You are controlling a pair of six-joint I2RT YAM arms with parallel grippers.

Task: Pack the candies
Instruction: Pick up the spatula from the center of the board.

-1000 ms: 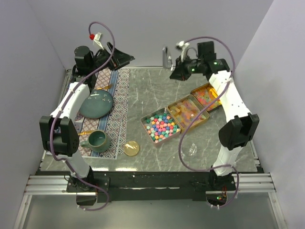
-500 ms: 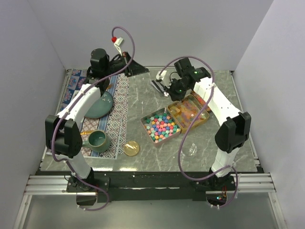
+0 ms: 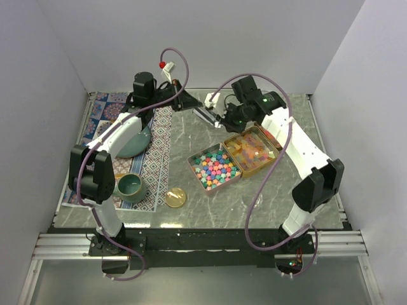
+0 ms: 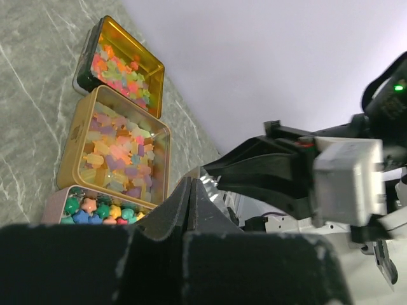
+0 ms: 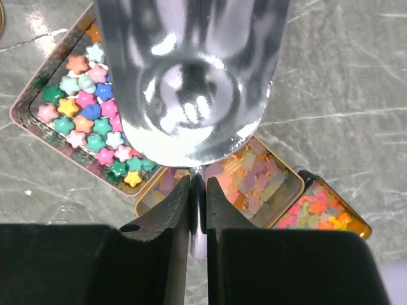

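The candies fill three open tins. Pastel stars point(image 3: 215, 166) lie in a pink tin point(image 5: 25, 105). Translucent gummy pieces point(image 5: 257, 181) are in a gold tin point(image 3: 253, 149), and more bright pieces point(image 5: 321, 216) in a darker tin behind it. My right gripper point(image 5: 198, 181) is shut on the thin handle of a shiny metal scoop point(image 5: 191, 76), held above the tins. In the top view the scoop point(image 3: 205, 114) points left from the right gripper point(image 3: 219, 117). My left gripper point(image 4: 189, 184) is shut, nothing visible between its fingers, and its tip point(image 3: 189, 103) sits close to the scoop's end.
A patterned mat point(image 3: 156, 162) on the left carries a teal plate point(image 3: 130, 140) and a teal mug point(image 3: 130, 186). A small round gold dish point(image 3: 175, 197) lies on the marble in front of the tins. Grey walls close in on three sides.
The left arm swung right from the back left corner toward the scoop and its gripper shut. The right arm carried the scoop from the back to above the tins.
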